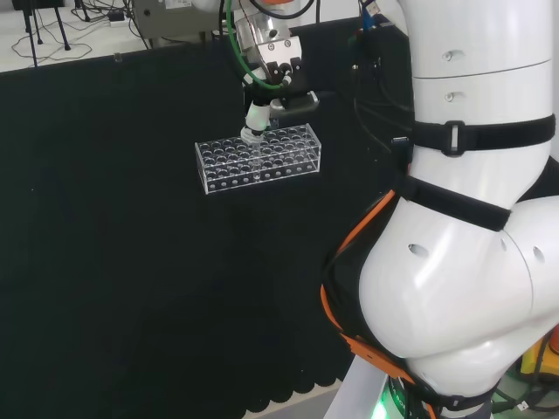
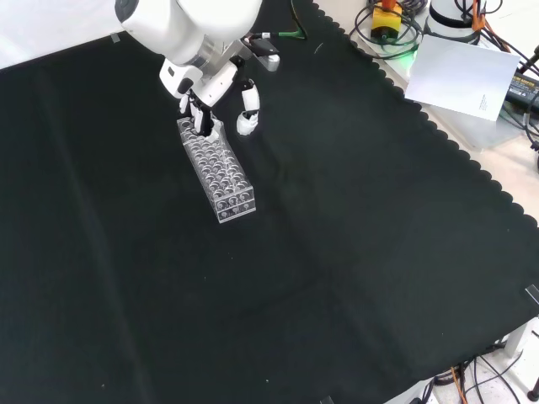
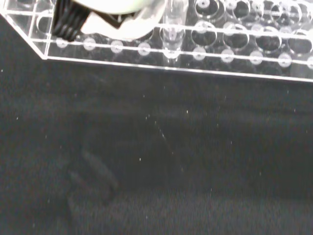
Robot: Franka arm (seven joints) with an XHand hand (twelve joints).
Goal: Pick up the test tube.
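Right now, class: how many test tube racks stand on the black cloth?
1: a clear rack, under the hand, toward the front view's upper left. Clear ware is hard to see.

cloth [image 2: 337,252]: black, covers the bench, scalloped edge at right in front view
paper [image 2: 459,71]: white sheet, beyond the cloth's edge, top right in front view
cables [image 2: 383,34]: coiled beside the paper

Even, bright overhead light, black cloth [image 2: 337,252] matte and nearly shadowless, glossy highlights on the white arm [image 1: 463,262], small glints on the clear rack [image 1: 258,157], wrist view soft, hand [image 3: 112,14] close and out of focus.
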